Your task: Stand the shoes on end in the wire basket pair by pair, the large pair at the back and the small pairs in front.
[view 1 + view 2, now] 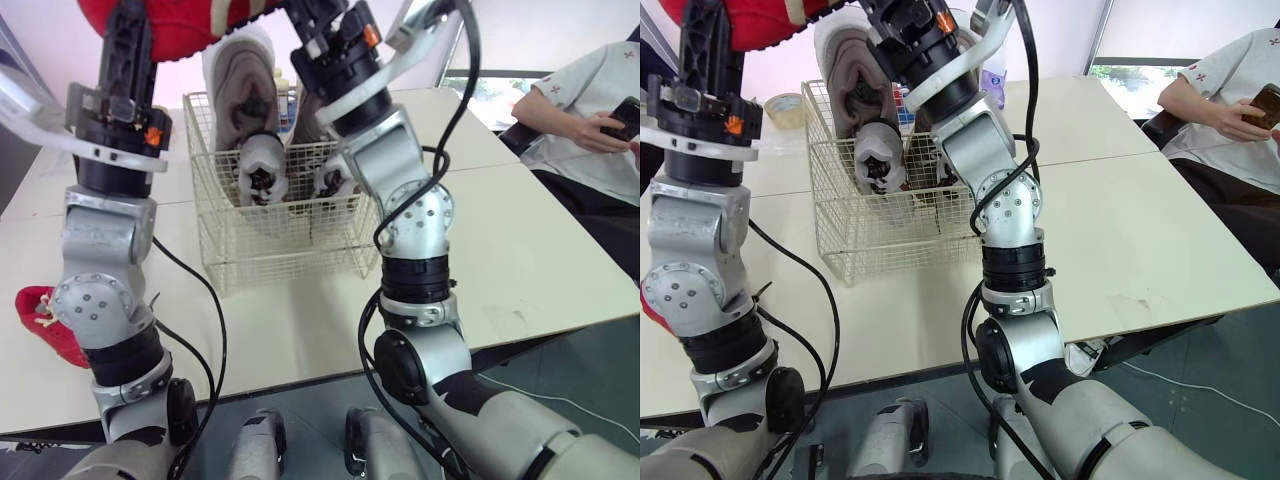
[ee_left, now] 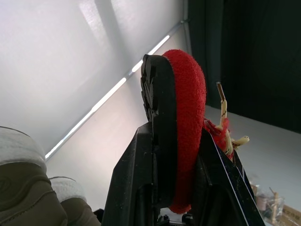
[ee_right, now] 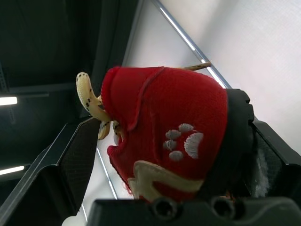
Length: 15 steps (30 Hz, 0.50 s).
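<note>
1. The worktop [image 1: 520,260] carries the wire basket [image 1: 290,245] near its middle.
2. The large pair [image 1: 238,85] is stood on end at the back of the basket, so that step is judged done.
3. A red shoe [image 1: 170,15] is held high above the basket. It is clamped sole-and-upper by the left fingers [image 2: 129,188], and the right fingers [image 3: 66,165] are still open around it, closing.
4. The small grey pair [image 1: 262,165] is set upright in front of the large pair.
5. A second red shoe [image 1: 45,320] is left lying at the worktop's left edge.
6. The red pair is judged the step in hand. Next, the held shoe must be released by one arm, turned on end and lowered into the front row.
</note>
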{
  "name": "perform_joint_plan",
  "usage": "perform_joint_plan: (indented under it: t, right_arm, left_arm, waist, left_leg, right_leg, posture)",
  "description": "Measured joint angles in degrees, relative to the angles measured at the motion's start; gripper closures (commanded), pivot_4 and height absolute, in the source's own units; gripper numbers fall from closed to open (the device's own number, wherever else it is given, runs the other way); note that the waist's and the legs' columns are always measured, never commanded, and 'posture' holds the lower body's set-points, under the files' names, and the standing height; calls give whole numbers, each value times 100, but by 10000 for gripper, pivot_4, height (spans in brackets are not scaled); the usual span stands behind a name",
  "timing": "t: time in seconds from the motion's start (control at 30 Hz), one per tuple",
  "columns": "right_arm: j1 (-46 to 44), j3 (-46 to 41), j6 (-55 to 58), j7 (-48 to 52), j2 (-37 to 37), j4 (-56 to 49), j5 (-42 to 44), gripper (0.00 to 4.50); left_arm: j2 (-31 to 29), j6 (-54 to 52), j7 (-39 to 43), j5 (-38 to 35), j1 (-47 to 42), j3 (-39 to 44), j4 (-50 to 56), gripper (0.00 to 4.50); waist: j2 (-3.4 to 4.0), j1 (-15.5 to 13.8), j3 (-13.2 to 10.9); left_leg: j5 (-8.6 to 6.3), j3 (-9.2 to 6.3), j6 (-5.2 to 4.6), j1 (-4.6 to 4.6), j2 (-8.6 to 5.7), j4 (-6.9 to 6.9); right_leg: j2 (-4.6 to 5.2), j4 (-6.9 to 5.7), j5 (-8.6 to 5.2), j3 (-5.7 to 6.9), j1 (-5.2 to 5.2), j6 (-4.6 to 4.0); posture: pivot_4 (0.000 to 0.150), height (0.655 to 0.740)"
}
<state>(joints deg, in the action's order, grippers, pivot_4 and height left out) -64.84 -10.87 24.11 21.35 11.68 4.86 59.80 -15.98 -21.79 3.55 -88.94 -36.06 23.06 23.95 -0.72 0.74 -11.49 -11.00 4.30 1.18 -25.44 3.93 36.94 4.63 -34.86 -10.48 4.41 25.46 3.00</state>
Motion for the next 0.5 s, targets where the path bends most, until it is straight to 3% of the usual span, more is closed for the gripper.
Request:
perform_joint_plan:
  t: [0.07, 0.17, 0.3, 0.47, 0.5]
  right_arm:
    - [0, 0, 1, 10, 0, 13, 0, 7986]
    - [1, -5, -1, 11, 0, 14, -15, 22730]
    - [1, -11, -27, 11, -2, 18, -86, 36342]
    - [-56, -6, -69, 112, -247, 62, -308, 37140]
    - [-127, -5, -76, 187, -396, 129, -389, 37140]
  left_arm:
    - [-14, -12, 52, 1, 18, 2, -2, 42371]
    - [-143, -32, 165, 17, 18, 1, 41, 42371]
    - [-208, -33, 222, 46, 19, -30, 98, 42371]
    - [-550, -230, 152, 353, 235, -170, 96, 18684]
    - [-688, -318, 110, 488, 302, -213, 102, 18684]
  waist:
    - [0, 1, 0]
    - [0, -5, 0]
    - [0, 1, -1]
    - [1, -10, -1]
    - [1, -8, -1]
  left_leg:
    - [0, 0, 0, 0, 0, 2]
    - [-1, 0, 1, -1, 0, 2]
    - [-2, 1, 0, -7, 0, -5]
    - [-5, 3, -7, -13, 0, -17]
    - [-6, 3, -7, -17, 0, -17]
  right_leg:
    - [1, 1, -8, 0, 0, 12]
    - [2, 8, -9, 0, -2, 11]
    - [1, 28, -7, 1, -3, 10]
    - [1, 46, -2, 3, -2, 3]
    - [1, 50, 4, 4, 0, -7]
  posture:
    - [1500, 7400]
    - [1500, 7400]
    - [1500, 7400]
    - [1500, 7400]
    - [1500, 7400]
